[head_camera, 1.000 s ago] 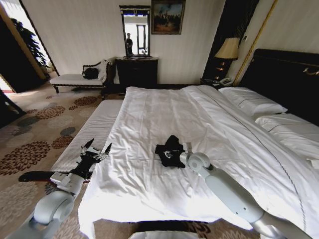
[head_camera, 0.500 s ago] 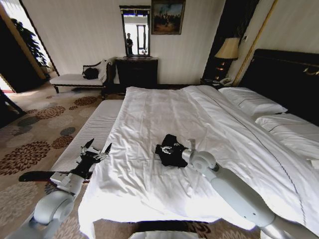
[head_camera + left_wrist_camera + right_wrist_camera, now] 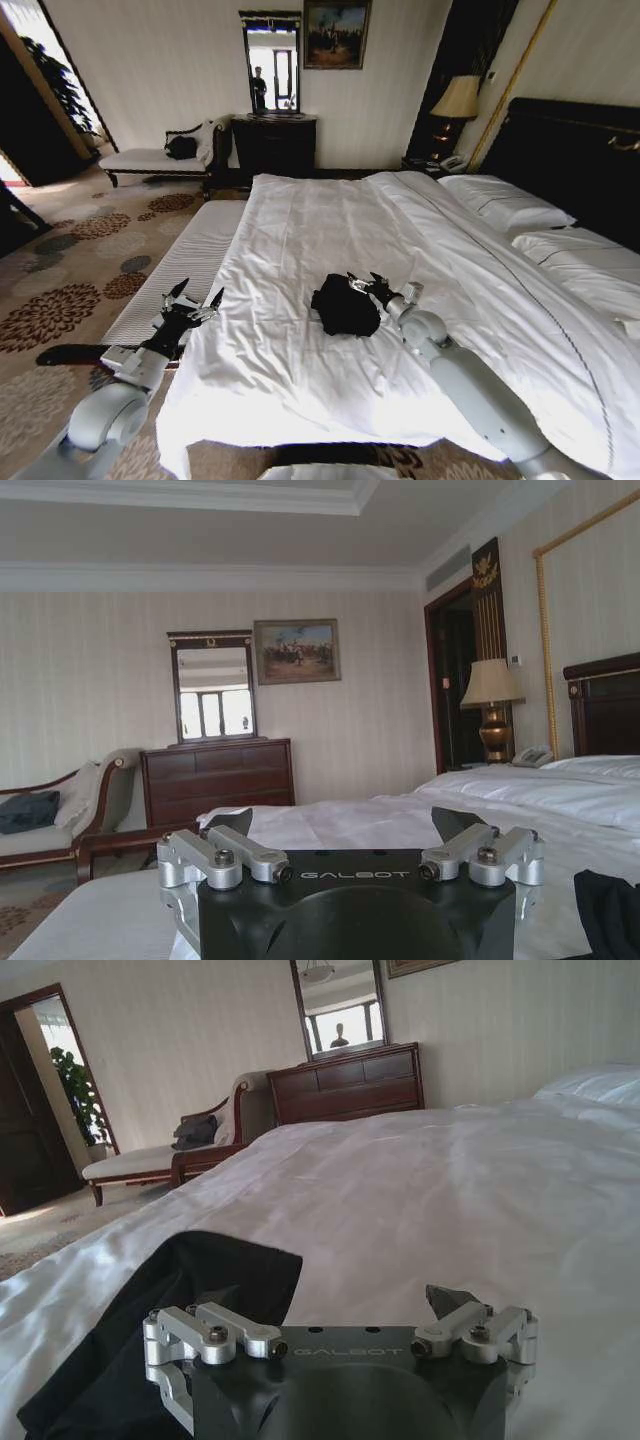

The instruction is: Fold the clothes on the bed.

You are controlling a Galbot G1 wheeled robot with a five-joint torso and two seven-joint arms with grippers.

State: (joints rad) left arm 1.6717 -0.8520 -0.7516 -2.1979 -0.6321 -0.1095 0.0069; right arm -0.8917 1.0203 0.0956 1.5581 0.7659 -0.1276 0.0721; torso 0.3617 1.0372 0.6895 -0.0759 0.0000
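The clothes point(image 3: 343, 307) lie as a crumpled black heap on the white sheet of the bed point(image 3: 300, 220), near the middle of its front half. My right gripper point(image 3: 365, 282) hovers open at the heap's far right edge, holding nothing. In the right wrist view the black clothes point(image 3: 170, 1330) lie beside and under one side of the open right gripper point(image 3: 340, 1305), with bare bed point(image 3: 450, 1190) beyond. My left gripper point(image 3: 192, 298) stands open and idle off the bed's left edge. The left wrist view has the left gripper point(image 3: 345, 820) open, with a corner of the clothes point(image 3: 610, 910) at the lower right edge.
A long white-cushioned bench point(image 3: 190, 260) runs along the bed's left side. Pillows point(image 3: 505, 205) and a dark headboard point(image 3: 570, 150) are at the right. A dark dresser point(image 3: 275, 140), a chaise point(image 3: 160, 155) and a lamp point(image 3: 458, 100) stand by the far wall.
My right gripper has come up off the black clothes and moved a little to the far right, now open. The clothes lie in a tighter heap. The left arm has not moved.
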